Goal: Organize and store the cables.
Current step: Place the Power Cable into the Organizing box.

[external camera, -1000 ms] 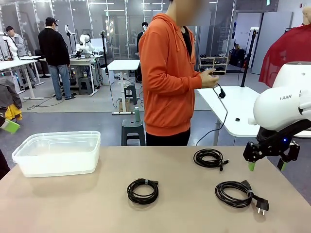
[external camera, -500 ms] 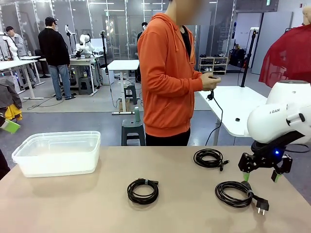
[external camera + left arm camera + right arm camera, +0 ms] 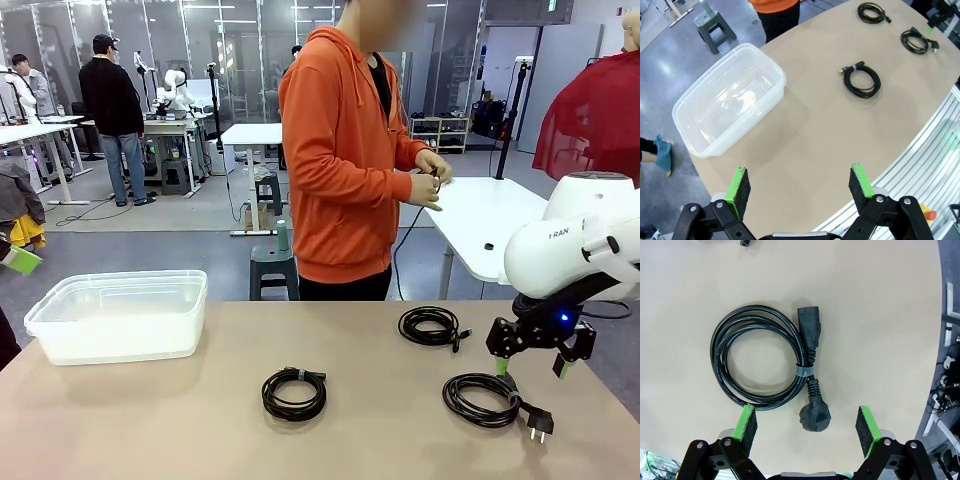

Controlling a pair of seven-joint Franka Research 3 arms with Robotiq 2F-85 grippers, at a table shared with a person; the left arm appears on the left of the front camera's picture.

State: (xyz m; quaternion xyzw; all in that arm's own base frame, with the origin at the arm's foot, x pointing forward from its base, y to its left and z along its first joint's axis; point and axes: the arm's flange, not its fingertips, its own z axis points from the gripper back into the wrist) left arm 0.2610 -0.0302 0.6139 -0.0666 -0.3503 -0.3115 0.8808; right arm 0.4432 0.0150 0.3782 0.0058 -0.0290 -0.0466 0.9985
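1. Black and neatly wound, three coils lie apart on the tan desk (image 3: 150,430): a power cord (image 3: 482,398) at the lower right of the front view, a thinner coil (image 3: 430,326) just above it, and a banded coil (image 3: 294,393) at lower centre. Tied up like this, each should lift as one bundle
2. Hovering just over the power cord, the right end effector (image 3: 532,367) has its jaws wide apart and empty. In the right wrist view its green pads flank the round plug (image 3: 815,417) at bottom centre, so the likely grip is near the grey band (image 3: 803,371), where the loops are gathered
3. Equally open and holding nothing, the left end effector (image 3: 800,184) hangs high over the near desk edge
4. At the left of the front view sits an empty clear plastic tub (image 3: 118,340), well apart from every coil and presumably their store
5. Beyond the far edge, upper centre, a person (image 3: 345,160) in an orange top handles another thin cord (image 3: 400,240) with both hands
6. Nothing blocks the tub, though the banded coil lies near the carry path and dangling plugs could snag it
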